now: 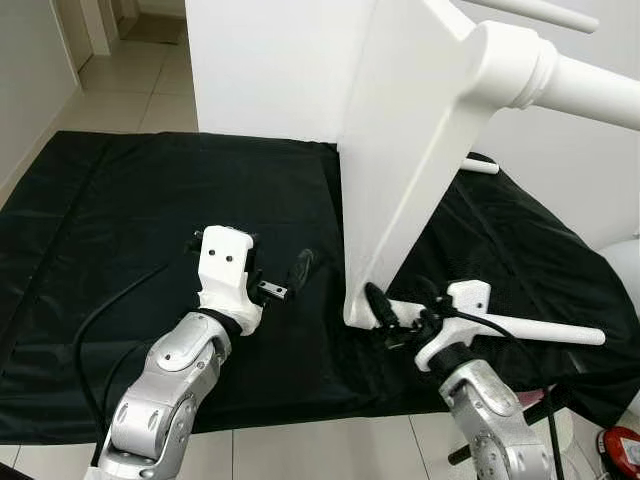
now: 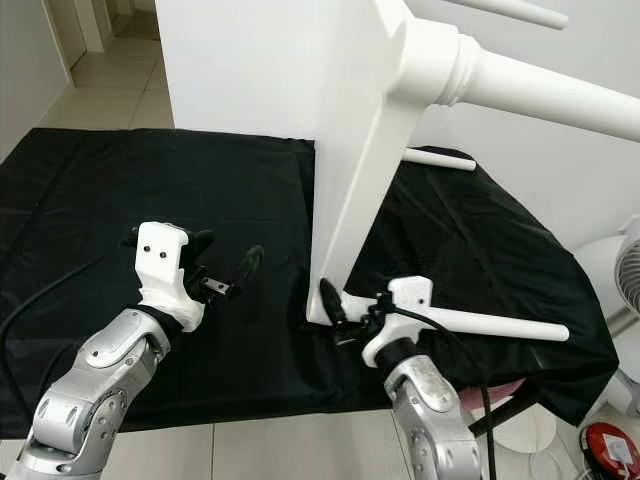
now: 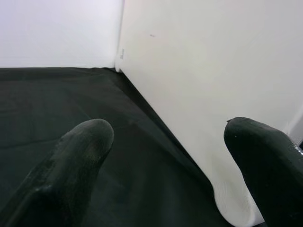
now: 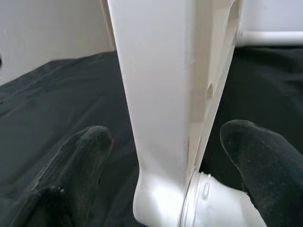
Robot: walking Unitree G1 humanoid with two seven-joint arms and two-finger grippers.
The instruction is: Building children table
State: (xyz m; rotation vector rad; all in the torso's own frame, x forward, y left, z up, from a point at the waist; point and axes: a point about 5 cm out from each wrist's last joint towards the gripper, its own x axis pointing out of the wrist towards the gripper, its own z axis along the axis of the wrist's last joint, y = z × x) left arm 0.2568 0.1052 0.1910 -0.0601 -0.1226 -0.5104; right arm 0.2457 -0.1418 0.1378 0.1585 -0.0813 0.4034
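Observation:
The white children's table stands tipped on its side on a black cloth (image 1: 140, 220). Its tabletop (image 1: 400, 170) rests on one edge. One white leg (image 1: 530, 328) lies low along the cloth and another (image 1: 590, 85) juts out high on the right. My right gripper (image 1: 402, 305) is open at the tabletop's bottom corner (image 4: 156, 142), one finger on each side where the low leg joins. My left gripper (image 1: 285, 278) is open just left of the tabletop, above the cloth, with the white panel (image 3: 208, 94) ahead of its fingers (image 3: 80, 156).
A third white leg (image 1: 480, 166) pokes out behind the tabletop. A white wall or panel (image 1: 270, 60) rises behind the cloth. Tiled floor (image 1: 130, 85) lies at the far left. A red object (image 1: 622, 450) and a white fan (image 2: 625, 275) sit at the right.

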